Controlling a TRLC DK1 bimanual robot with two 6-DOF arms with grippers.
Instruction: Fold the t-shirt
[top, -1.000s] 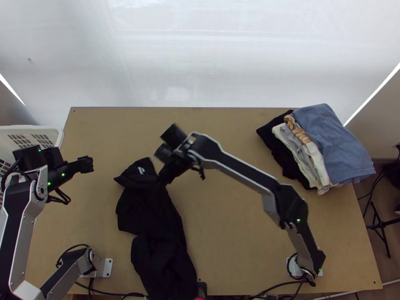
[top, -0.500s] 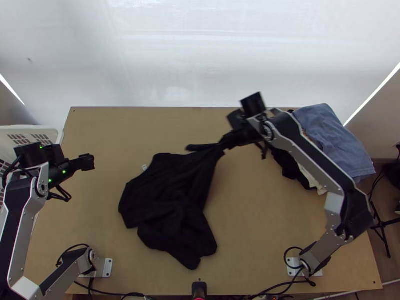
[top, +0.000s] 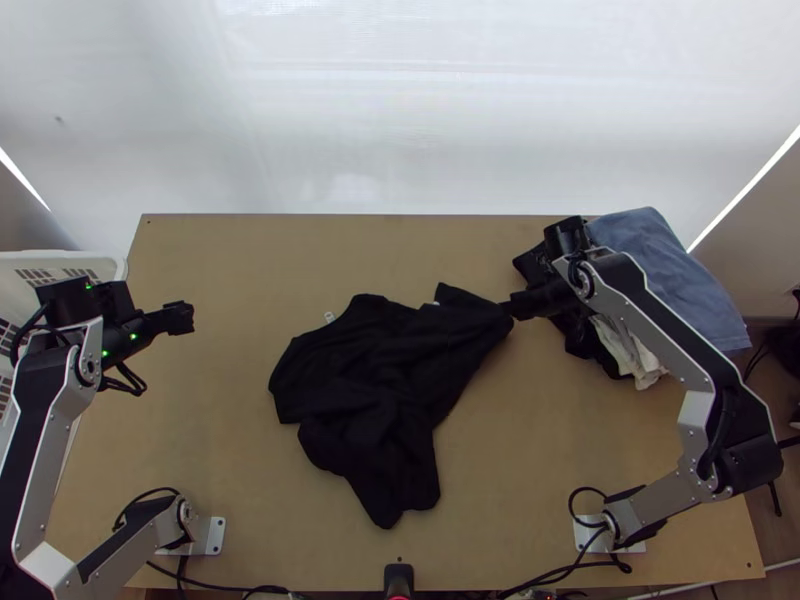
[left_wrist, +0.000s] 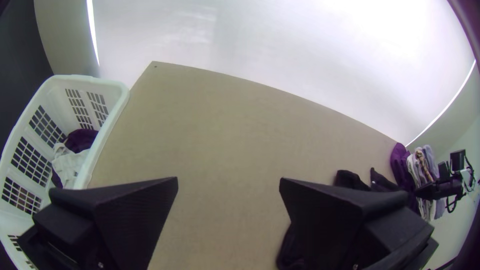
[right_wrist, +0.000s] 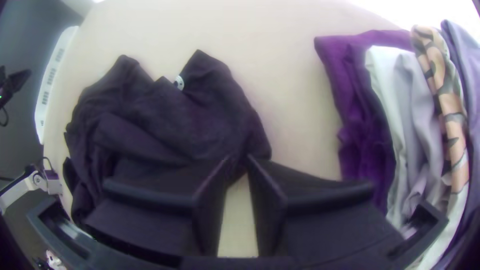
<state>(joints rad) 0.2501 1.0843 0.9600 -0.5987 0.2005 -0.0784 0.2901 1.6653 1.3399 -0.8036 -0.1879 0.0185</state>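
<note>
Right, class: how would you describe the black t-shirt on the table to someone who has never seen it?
On the light wooden table, find the stack of folded clothes, then the right gripper beside it. From that gripper, the black t-shirt spreads across the table's middle. Unlike the stacked garments, it lies apart, loosely bunched.

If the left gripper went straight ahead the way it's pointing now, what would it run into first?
Probably just bare tabletop: that's what shows between the open jaws of the left gripper. The black t-shirt seems to lie beside that line, though the gripper's downward tilt is hard to judge.
</note>
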